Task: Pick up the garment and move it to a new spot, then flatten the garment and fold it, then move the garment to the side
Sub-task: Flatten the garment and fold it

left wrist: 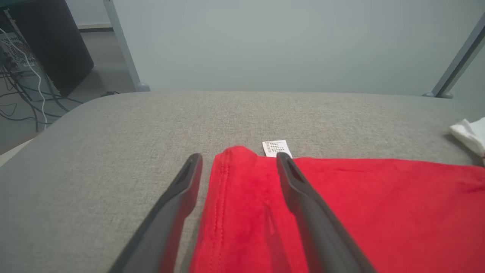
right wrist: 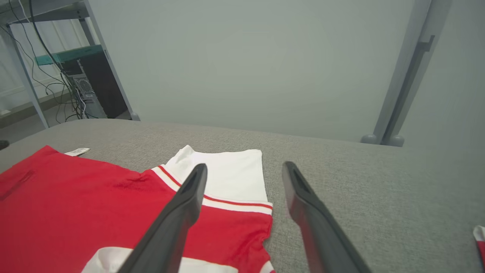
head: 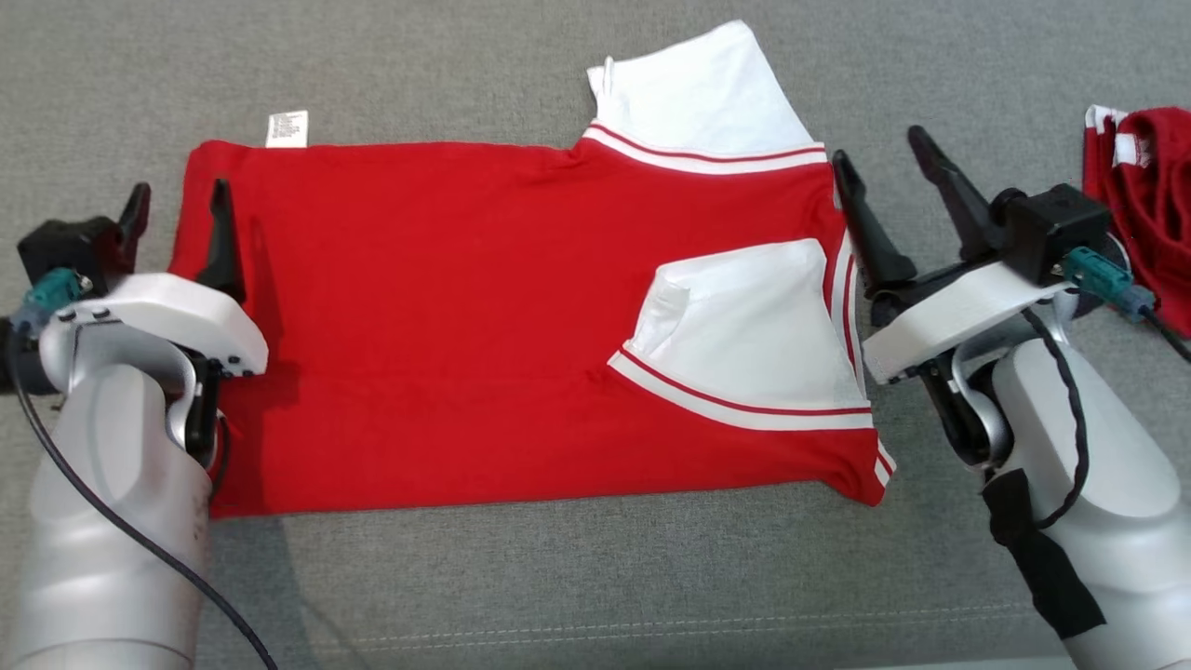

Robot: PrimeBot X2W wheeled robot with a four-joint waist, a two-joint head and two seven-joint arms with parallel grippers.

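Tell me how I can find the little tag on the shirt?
Look at the big red shirt spread on the grey cushion. Along its far edge, at the robot's left end, a small white tag pokes out. It has tiny printing, unlike the large plain white sleeves at the other end.

We see matt, soft knit cloth in the red garment with white sleeves, against the coarse weave of the grey cloth-covered tabletop. The small white label looks papery. The left end effector and right end effector pair matt dark plastic fingers with glossy white plastic shells.
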